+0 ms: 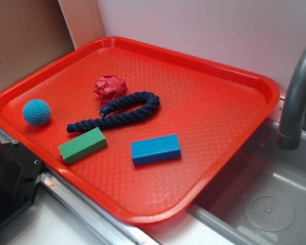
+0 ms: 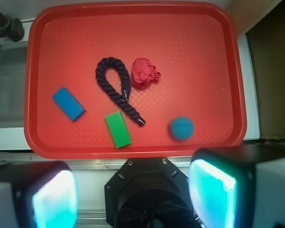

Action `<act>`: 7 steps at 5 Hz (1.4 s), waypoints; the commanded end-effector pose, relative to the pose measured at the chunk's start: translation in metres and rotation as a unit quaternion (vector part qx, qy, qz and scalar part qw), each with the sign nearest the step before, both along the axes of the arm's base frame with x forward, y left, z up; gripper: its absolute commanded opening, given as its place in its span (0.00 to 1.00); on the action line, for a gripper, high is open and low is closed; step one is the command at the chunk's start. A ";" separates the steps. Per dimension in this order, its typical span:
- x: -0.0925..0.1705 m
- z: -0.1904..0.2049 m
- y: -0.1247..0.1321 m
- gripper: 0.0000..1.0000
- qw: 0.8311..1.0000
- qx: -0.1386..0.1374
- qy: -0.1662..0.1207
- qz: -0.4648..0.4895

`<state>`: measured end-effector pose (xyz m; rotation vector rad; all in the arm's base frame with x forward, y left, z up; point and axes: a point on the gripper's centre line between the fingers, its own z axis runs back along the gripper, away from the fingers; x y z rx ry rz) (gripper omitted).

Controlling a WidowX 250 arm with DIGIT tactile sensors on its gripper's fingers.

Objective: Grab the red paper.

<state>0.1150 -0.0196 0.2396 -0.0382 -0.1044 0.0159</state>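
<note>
Tray point(image 1: 234, 76), orange-red plastic, is the largest item; it rests partly over the edge of a grey sink point(image 1: 275, 204) with a dark faucet point(image 1: 296, 97) at the sink's far side. All loose objects lie inside the tray. Largest to smallest: dark navy rope point(image 2: 115, 85) bent in a loop; blue block point(image 2: 68, 103); green block point(image 2: 118, 129); the red paper point(image 2: 144, 73), a crumpled ball; blue knitted ball point(image 2: 181, 128).

Red paper sits near tray centre, touching or just beside the closed bend of the rope loop; exact contact cannot be told. Well apart from both blocks and the blue ball.

Tool point(image 2: 133, 190): seen in wrist view only, fingers spread wide, nothing between them, high above and outside the tray's near rim.

Step in hand, by judgement: approach not begun; task at its start. Next move calls for carrying the tool over the paper, descending with the fingers straddling it, and setting them so the rope is not pinched along with it. Crumpled paper should yield under a close.
</note>
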 end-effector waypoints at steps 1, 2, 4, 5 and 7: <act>0.000 0.000 0.000 1.00 1.000 0.000 0.000 0.000; 0.040 -0.031 0.012 1.00 0.999 0.008 -0.008 0.032; 0.097 -0.085 0.038 1.00 0.993 0.030 -0.035 0.109; 0.061 -0.121 0.051 1.00 0.991 -0.018 -0.022 0.132; 0.043 -0.186 0.043 1.00 0.978 -0.036 0.049 0.201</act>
